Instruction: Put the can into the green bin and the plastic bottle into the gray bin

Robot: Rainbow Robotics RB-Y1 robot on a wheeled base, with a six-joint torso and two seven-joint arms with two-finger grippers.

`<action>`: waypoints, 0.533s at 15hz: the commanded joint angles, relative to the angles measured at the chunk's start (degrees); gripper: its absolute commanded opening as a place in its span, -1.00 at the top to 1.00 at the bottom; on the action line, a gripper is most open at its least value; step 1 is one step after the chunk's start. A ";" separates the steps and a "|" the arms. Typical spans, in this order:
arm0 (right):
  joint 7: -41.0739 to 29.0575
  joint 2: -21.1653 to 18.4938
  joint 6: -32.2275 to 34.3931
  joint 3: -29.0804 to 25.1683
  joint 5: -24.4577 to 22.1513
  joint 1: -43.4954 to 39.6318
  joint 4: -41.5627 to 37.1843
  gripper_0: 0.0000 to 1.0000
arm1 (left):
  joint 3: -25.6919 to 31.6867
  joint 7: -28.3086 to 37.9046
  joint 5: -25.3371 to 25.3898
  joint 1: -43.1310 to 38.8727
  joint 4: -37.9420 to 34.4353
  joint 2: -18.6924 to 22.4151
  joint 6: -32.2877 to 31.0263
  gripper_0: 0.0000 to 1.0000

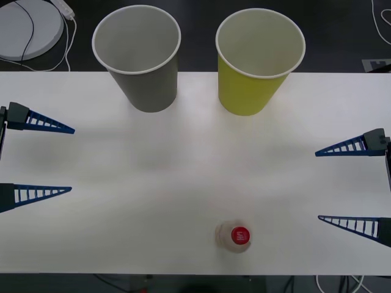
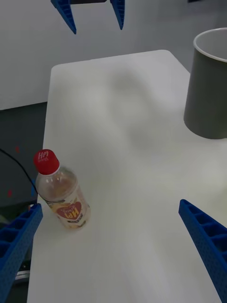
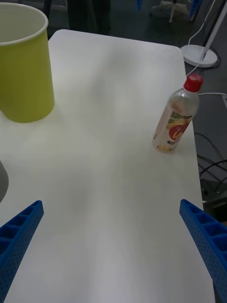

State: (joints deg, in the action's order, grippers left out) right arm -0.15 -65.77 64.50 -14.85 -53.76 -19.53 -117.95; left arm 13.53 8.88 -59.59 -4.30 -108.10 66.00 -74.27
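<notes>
The gray bin [image 1: 149, 91] stands upright at the table's back left, and the green bin [image 1: 247, 94] stands upright beside it at the back right. Near the front edge, about mid-table, the plastic bottle [image 1: 235, 237] stands upright with its red cap on. My left gripper [image 1: 72, 160] is open at the left side, far from everything. At the right side my right gripper [image 1: 317, 185] is open too. The right wrist view has the bottle [image 2: 64, 196] and the gray bin [image 2: 208, 94]; the left wrist view has the bottle [image 3: 175, 123] and the green bin [image 3: 23, 80]. The can is out of view.
The white table [image 1: 183, 165] lies bare between the grippers. A round white disc [image 1: 27, 27] with cables sits on the dark floor beyond the back left corner. The bottle stands close to the table's front edge.
</notes>
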 commanded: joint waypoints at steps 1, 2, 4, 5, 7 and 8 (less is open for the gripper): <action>0.94 0.55 0.80 -0.09 -0.03 -0.33 -0.09 -1.00 | 0.00 0.00 0.00 0.00 -0.01 0.01 0.00 -1.00; 1.55 0.99 1.77 -0.45 -0.03 -0.60 0.18 -1.00 | 0.00 0.00 0.00 0.00 -0.01 0.01 0.00 -1.00; 4.45 2.92 5.72 -1.85 -0.12 -0.69 1.58 -1.00 | 0.00 0.00 0.00 0.00 -0.01 0.01 0.00 -1.00; 6.74 3.98 7.39 -2.29 -0.03 -0.69 2.55 -1.00 | 0.00 0.00 0.00 0.00 -0.01 0.01 0.00 -1.00; 10.87 5.21 9.33 -2.47 -0.03 -1.83 4.39 -1.00 | 0.00 0.00 0.00 0.00 -0.01 0.01 0.00 -1.00; 12.54 5.38 9.33 -2.47 0.23 -2.88 5.01 -1.00 | 0.00 0.00 0.00 0.00 -0.01 0.01 0.00 -1.00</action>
State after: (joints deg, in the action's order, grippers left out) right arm 10.97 -60.57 73.71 -17.31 -53.73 -21.57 -113.50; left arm 13.53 8.88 -59.59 -4.30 -108.10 66.00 -74.27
